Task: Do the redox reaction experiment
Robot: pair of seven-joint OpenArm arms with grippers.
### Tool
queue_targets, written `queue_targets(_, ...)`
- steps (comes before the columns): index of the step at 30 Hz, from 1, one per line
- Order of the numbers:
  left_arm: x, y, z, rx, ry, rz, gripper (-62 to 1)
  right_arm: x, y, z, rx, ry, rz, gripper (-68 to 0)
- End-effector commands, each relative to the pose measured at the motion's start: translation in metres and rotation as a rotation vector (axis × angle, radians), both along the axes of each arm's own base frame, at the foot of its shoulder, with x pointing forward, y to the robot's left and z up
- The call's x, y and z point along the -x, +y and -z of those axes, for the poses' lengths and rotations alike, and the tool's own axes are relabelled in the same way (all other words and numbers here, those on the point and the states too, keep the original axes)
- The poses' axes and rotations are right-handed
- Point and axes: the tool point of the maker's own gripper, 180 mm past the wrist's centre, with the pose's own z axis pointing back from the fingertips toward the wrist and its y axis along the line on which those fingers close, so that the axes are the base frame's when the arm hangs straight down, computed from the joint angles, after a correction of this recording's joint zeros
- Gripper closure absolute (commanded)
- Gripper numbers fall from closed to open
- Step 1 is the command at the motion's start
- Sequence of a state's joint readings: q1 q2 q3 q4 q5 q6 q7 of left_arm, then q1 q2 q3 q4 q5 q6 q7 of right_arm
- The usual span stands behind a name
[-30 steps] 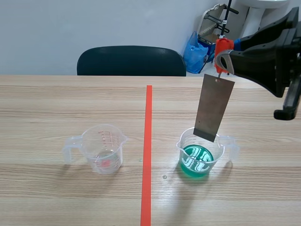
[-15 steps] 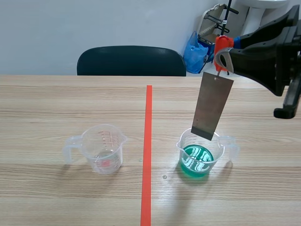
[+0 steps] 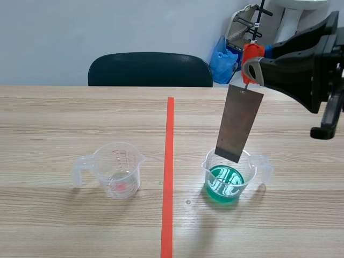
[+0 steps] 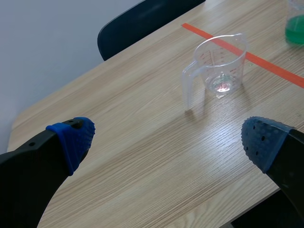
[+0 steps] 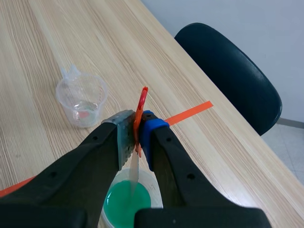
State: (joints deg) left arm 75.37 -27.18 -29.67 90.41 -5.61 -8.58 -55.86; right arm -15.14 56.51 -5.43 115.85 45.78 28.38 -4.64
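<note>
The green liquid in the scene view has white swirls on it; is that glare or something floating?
Scene view: the streaks on the green liquid look like reflected light, so likely glare; right wrist view: under the clip, it shows plain green, no streaks.

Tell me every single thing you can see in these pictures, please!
metal plate: one, grey, hanging from the clip just above the green cup
clip: one, orange-red, pinched in the right gripper
green cup: one, clear plastic with green liquid, right of the tape line
empty-looking cup: one, clear with red marks, left of the tape line
tape line: one, orange-red, a mark down the table's middle
table: one, light wood
chair: one, dark, behind the table
bag: one, blue, on the floor by the wall
left gripper: black with blue pads, open, above the table
right gripper: black, shut on the clip, above the green cup
</note>
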Motion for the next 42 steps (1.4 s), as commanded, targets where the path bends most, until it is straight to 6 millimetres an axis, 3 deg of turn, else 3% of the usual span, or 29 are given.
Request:
queue_targets(1,-0.004,-0.001,-0.007,0.005,-0.030,0.009,-62.3,-0.002,0.001,-0.006,-0.022,-0.023,-0.004,-0.6)
queue_targets(13,-0.004,-0.001,-0.007,0.005,-0.030,0.009,-62.3,0.000,-0.002,0.015,-0.035,0.017,-0.009,-0.6)
queue_targets(31,-0.004,-0.001,-0.008,0.005,-0.030,0.009,-62.3,-0.005,-0.011,0.070,0.029,0.033,0.038,-0.6)
queue_targets(42,-0.004,-0.001,-0.008,0.005,-0.030,0.009,-62.3,-0.010,-0.021,0.091,0.046,0.013,0.062,-0.6)
